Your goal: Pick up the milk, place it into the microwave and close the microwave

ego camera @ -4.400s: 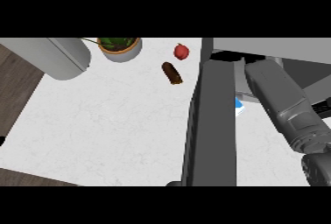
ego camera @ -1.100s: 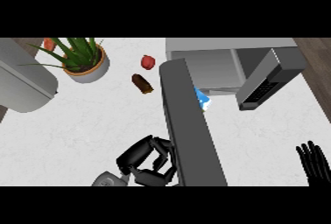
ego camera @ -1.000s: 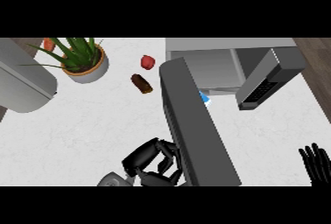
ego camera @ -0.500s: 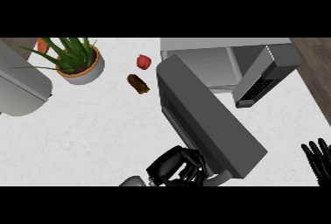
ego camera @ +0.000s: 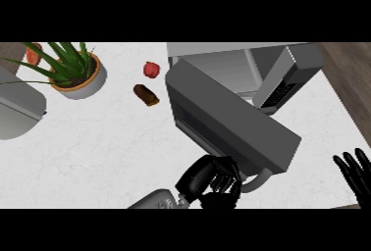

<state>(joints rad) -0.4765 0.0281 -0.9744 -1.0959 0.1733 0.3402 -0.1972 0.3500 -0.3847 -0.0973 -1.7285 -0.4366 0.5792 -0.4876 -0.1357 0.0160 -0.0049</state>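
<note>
Light is bright and even across the white counter (ego camera: pixel 94 147), falling from above with no single strong source to be seen. No cast shadow shows under the microwave door (ego camera: pixel 232 127) or beside the potted plant (ego camera: pixel 72 71) near the counter's far left corner. The door's grey face carries a mild sheen, no hard glare. The left hand (ego camera: pixel 210 179) reads nearly pure black, its detail lost.
</note>
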